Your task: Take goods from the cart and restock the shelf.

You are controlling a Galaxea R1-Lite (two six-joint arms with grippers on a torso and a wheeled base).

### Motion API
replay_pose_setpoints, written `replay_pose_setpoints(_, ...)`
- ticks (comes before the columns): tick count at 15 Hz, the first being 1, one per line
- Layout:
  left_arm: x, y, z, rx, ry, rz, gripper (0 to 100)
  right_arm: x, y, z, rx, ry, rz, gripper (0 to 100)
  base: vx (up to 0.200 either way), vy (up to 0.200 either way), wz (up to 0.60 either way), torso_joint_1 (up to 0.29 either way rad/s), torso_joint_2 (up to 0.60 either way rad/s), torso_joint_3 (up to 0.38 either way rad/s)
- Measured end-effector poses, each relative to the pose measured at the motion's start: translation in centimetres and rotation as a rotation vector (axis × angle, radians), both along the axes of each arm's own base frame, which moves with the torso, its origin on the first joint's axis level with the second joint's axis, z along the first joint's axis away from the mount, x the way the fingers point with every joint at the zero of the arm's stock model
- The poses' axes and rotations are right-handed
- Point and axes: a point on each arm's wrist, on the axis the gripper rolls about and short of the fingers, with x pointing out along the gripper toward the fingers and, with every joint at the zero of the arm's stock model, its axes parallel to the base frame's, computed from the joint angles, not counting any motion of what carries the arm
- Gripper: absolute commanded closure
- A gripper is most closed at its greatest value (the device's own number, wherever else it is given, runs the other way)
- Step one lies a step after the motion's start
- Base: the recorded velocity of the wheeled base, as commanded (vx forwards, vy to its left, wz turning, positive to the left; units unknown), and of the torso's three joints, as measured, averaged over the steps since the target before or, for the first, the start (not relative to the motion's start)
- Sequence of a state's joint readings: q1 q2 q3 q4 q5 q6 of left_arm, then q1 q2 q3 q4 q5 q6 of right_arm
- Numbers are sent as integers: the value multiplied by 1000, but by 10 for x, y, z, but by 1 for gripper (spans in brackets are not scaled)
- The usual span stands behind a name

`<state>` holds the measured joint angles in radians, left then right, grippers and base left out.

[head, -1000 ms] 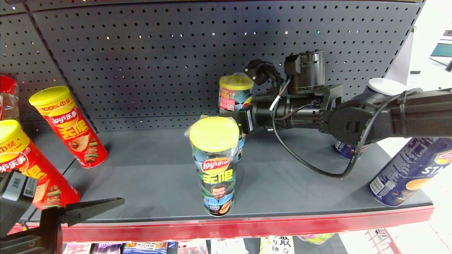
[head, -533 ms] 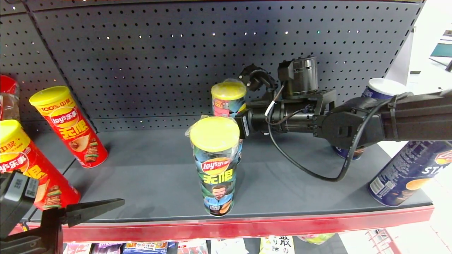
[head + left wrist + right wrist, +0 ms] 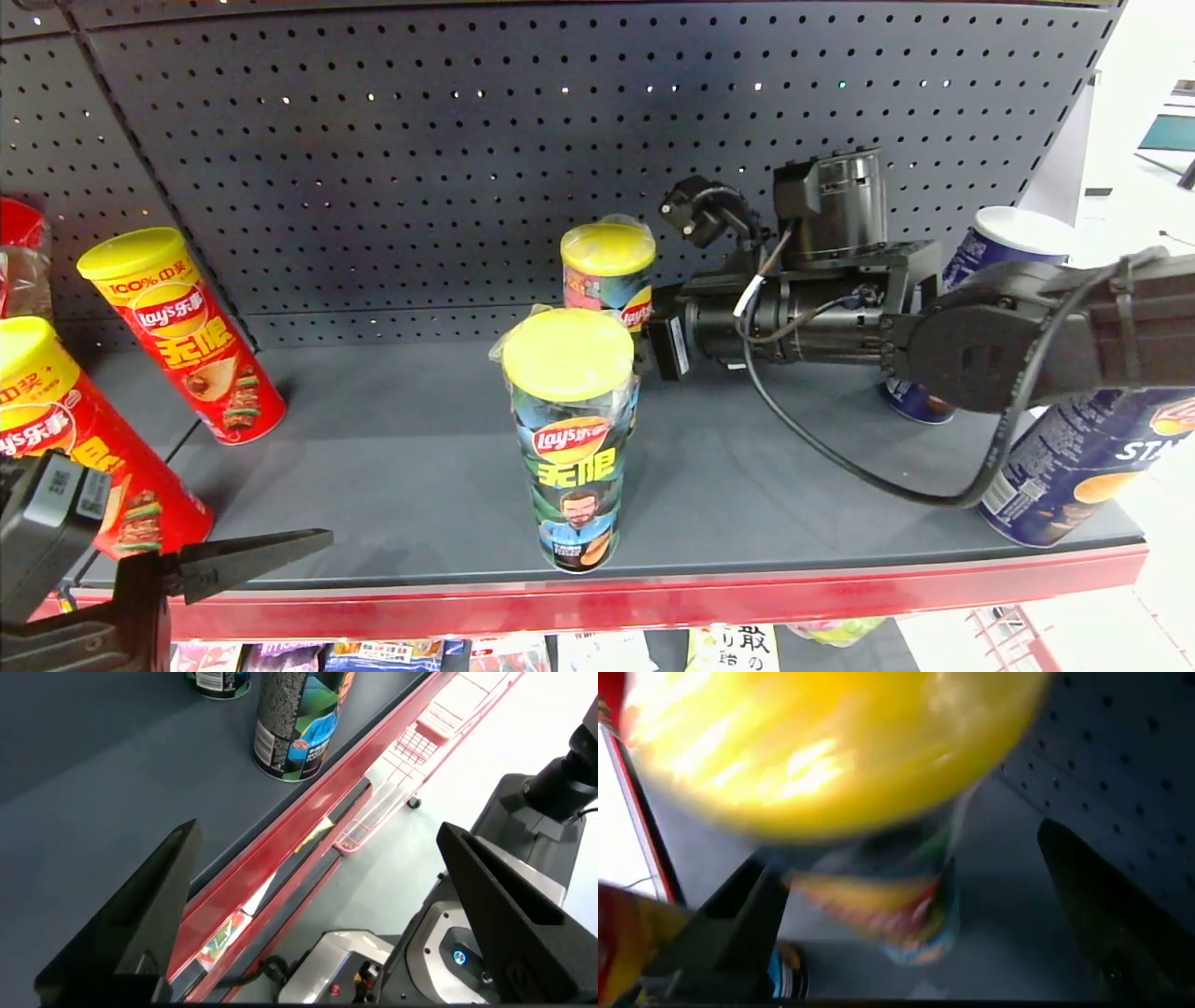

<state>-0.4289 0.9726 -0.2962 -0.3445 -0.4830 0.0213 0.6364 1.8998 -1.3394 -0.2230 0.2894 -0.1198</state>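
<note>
1. Head view looks forward and down at the shelf, close.
2. Left wrist view, beside the shelf's red edge, shares the front can with it.
3. Right wrist view presses near a yellow lid.

Behind my work there's a dark perforated back panel, with light dots showing through some holes. Along the bottom of my head view there's a row of flat snack packets. Pale floor to my right, and a teal surface far back.
</note>
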Motion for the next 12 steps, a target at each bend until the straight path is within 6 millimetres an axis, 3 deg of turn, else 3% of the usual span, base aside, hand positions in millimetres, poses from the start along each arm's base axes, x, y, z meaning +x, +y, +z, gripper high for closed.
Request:
replay_pose_setpoints(8, 5, -1, -2, 15, 16, 23, 0, -52, -41, 4, -23, 36, -76, 0, 0, 0, 0, 0, 0, 0)
replay_pose_setpoints(12, 15, -5, -5, 57, 41, 86, 0, -95, -72, 6, -14, 44, -84, 0, 0, 0, 0, 0, 0, 0)
